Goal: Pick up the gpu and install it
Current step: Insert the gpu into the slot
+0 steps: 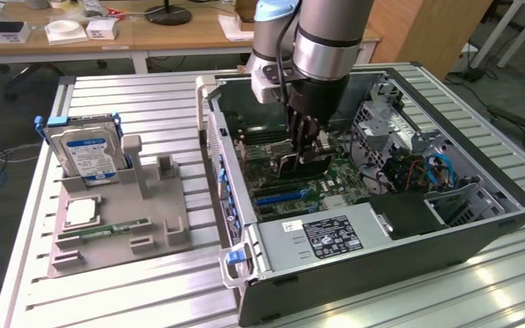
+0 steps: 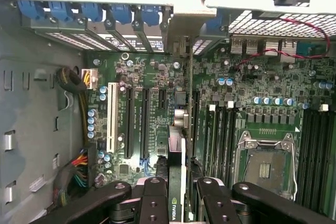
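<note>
End effector: clamped on gpu. Held edge-on inside case, low over mobo, prob. so connector edge lines up w/ slot. Seating unclear.

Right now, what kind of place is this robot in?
Probably a computer-assembly lab: an open black metal computer case on a ribbed aluminium table, a silver blue-labelled hard drive, wooden desks behind.
</note>
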You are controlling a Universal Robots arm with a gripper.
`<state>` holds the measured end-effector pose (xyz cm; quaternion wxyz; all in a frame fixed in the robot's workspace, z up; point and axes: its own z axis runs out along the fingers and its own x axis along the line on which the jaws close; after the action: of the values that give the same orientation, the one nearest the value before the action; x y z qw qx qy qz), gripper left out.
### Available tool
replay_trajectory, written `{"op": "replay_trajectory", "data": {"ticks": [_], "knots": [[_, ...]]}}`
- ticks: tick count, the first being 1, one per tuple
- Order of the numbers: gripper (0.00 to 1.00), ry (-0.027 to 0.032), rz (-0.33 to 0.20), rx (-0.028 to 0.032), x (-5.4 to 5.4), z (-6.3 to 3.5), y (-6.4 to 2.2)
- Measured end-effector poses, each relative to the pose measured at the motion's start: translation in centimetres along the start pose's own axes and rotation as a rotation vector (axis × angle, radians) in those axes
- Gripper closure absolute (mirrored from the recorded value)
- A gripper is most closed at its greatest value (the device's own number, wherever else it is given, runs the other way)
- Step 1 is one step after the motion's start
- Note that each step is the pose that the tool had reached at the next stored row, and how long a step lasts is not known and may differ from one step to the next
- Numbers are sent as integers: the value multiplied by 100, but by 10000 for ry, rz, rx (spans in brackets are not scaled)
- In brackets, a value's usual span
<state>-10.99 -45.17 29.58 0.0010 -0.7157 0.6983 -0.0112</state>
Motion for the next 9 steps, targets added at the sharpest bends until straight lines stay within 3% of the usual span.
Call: {"op": "replay_trajectory", "data": {"ticks": [9], "knots": [[74,-1,-28,1,-2,98,17]]}}
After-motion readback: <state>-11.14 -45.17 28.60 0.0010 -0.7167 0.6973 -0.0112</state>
